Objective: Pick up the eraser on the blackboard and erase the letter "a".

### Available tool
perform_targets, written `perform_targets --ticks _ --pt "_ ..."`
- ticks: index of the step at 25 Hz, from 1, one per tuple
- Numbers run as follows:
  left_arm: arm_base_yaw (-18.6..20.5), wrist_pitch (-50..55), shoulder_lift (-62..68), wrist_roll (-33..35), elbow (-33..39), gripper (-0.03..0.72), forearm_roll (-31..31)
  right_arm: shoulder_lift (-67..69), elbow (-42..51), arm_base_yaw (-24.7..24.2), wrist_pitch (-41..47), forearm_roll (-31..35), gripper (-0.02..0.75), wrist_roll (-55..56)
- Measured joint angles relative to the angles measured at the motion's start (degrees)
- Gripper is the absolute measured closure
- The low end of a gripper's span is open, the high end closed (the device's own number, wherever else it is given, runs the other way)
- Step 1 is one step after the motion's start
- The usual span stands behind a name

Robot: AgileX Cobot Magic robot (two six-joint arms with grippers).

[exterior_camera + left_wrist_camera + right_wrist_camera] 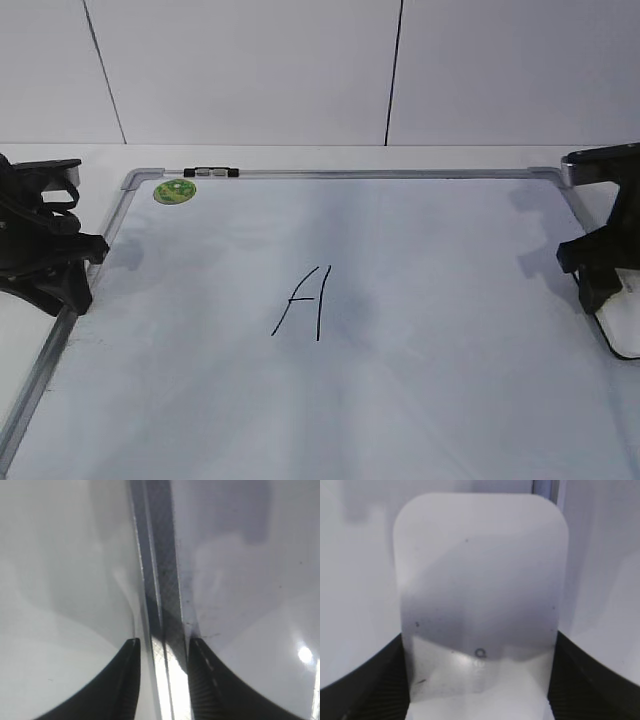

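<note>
The blackboard [430,400] is a white board with a silver frame, lying flat. The eraser [624,322] is a flat white rounded block at the board's right edge. It fills the right wrist view [480,580]. My right gripper [597,296] stands over it, and its jaws [479,680] press on both long sides of the eraser. My left gripper [76,292] is at the board's left edge. Its jaws [162,652] are partly shut, one on each side of the metal frame [159,555], holding it. No lowercase letter "a" shows anywhere.
A tall black capital "A" [303,300] is written mid-board, with a faint grey smudge to its right. A round green sticker [174,191] sits at the far left corner. A small black-and-silver clip [212,172] lies on the far frame.
</note>
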Motion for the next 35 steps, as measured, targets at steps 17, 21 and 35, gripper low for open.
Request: perform_targets --ticks 17,21,35 --pt "0.00 0.22 0.00 0.00 0.00 0.447 0.00 3.13 -2.02 -0.34 -0.27 -0.36 0.185 2.22" --pt "0.00 0.22 0.00 0.00 0.00 0.448 0.00 3.17 -2.02 -0.34 -0.27 -1.48 0.185 2.44" --pt "0.00 0.22 0.00 0.00 0.00 0.447 0.00 3.17 -2.27 -0.34 -0.41 -2.40 0.060 3.59"
